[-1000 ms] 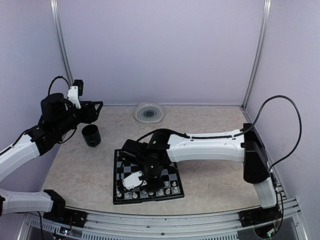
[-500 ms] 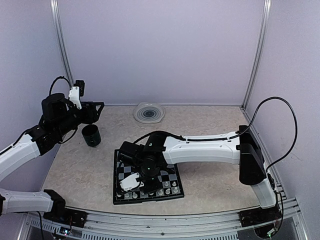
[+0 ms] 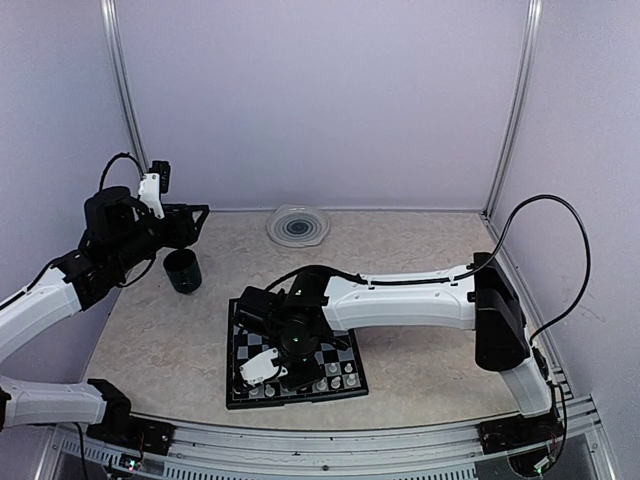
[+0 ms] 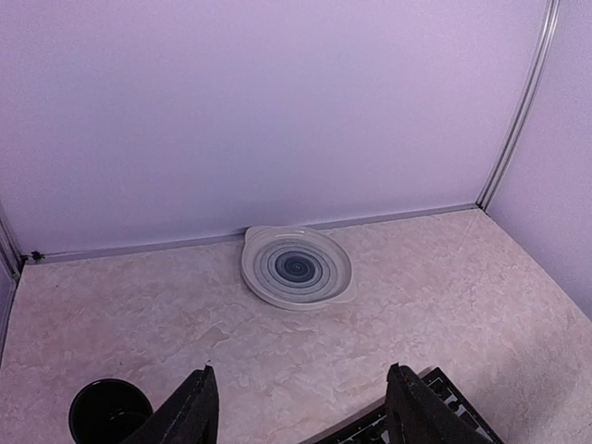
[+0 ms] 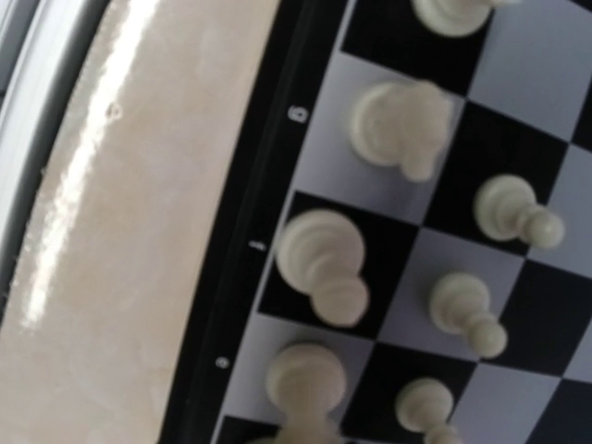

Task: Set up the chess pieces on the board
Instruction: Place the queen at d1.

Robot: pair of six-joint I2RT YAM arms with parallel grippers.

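The board (image 3: 238,335) lies near the table's front edge, and a corner of it shows in the left wrist view (image 4: 363,433). Cream chess pieces (image 3: 330,380) stand in rows along its near side. My right gripper (image 3: 264,366) hangs low over the board's near left part. Its wrist view sits very close above several standing cream pieces (image 5: 319,264) by the black border (image 5: 250,231); its fingers are out of that picture, so its state does not show. My left gripper (image 4: 305,416) is open and empty, raised at the far left (image 3: 190,222) beside the black cup.
A black cup (image 3: 183,270) stands left of the board, also at the lower left of the left wrist view (image 4: 109,412). A round ridged plate (image 3: 297,226) lies by the back wall (image 4: 296,266). The right arm stretches across the table's right half.
My right gripper has stayed almost in place over the board. The left arm has hardly moved.
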